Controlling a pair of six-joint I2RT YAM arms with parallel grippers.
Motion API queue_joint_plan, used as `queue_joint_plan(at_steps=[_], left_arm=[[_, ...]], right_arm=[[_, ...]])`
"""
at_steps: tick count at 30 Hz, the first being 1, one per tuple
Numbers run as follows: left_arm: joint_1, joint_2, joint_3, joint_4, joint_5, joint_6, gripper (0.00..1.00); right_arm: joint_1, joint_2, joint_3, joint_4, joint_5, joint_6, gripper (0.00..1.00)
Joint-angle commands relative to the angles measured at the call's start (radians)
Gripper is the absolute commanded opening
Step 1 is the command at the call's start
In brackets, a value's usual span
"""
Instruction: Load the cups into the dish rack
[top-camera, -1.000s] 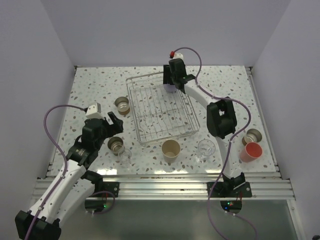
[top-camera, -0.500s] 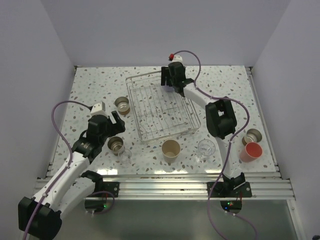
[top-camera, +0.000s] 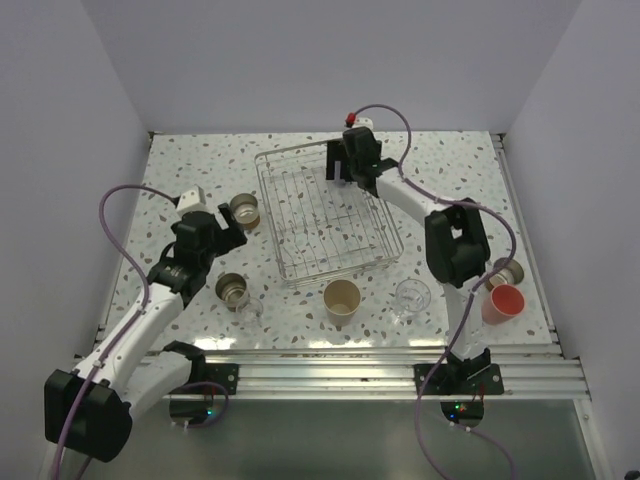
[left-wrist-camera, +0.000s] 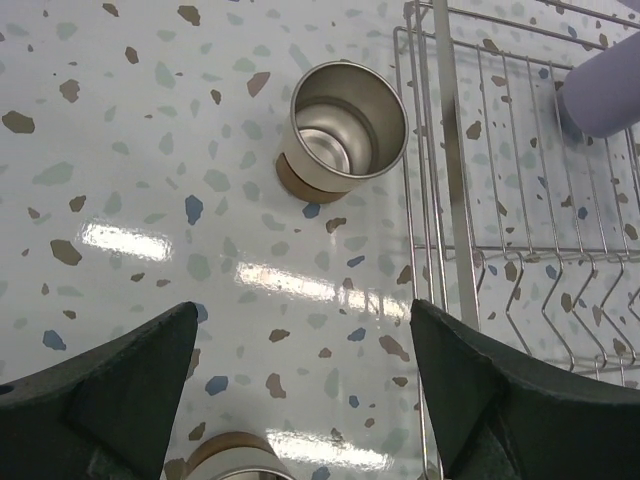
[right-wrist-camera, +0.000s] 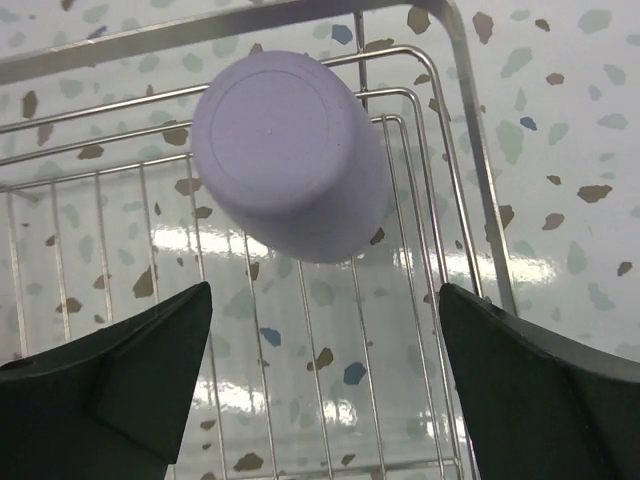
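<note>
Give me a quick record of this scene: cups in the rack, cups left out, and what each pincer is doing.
in rack: one lavender cup, tilted, in a corner of the dish rack
on table: seven more cups, among them the beige tumbler
left pincer: open, over the table by a steel cup
right pincer: open, above the lavender cup, clear of it

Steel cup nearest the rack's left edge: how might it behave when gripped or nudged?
The steel cup has shiny, smooth walls, so the jaws may slip on it. It looks thin-walled and empty, so it is probably light and easily shoved across the glossy table. It stands upright close to the dish rack, so a sideways push could knock it against the wire.
</note>
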Motion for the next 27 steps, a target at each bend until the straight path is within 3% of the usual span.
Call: queue_joint_plan(at_steps=[1,6,14,23,27], left_arm=[[0.06,0.037,0.046,0.076,0.021,0.01,0.9],[0.1,0.129,0.052,0.158,0.062,0.023,0.87],[0.106,0.279,0.075,0.319,0.05,0.008,0.78],[0.119,0.451,0.178,0.359,0.007,0.013,0.74],[0.12,0.552,0.233,0.356,-0.016,0.01,0.67]], right_arm=[[-0.003,-0.226,-0.024,0.005,-0.018,0.026,0.98],[-0.001,-0.428,-0.136,-0.004,-0.044,0.053,0.98],[0.034,-0.774,-0.477,0.091,-0.154,0.127,0.98],[0.062,-0.927,-0.629,0.074,-0.165,0.131,0.98],[0.06,-0.949,-0.656,0.06,-0.171,0.133,0.98]])
